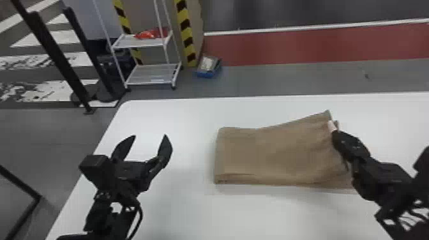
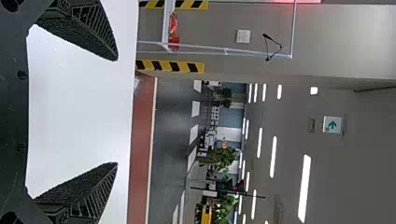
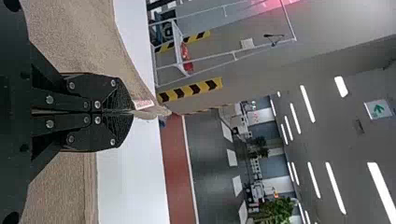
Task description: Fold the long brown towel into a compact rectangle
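Observation:
The brown towel (image 1: pixel 271 153) lies in folded layers on the white table, its right end lifted toward the far corner. There my right gripper (image 1: pixel 333 129) is shut on the towel's edge beside a small white tag. In the right wrist view the closed right gripper (image 3: pixel 133 112) pinches the brown towel (image 3: pixel 70 37) next to the tag (image 3: pixel 144 103). My left gripper (image 1: pixel 148 142) stands open over the table, left of the towel and apart from it. In the left wrist view the left gripper (image 2: pixel 116 112) has nothing between its spread fingers.
The white table (image 1: pixel 188 210) extends under both arms, with its left edge beside my left arm. Beyond it on the floor stand a white shelf cart (image 1: pixel 150 75), black posts and a blue box (image 1: pixel 208 66).

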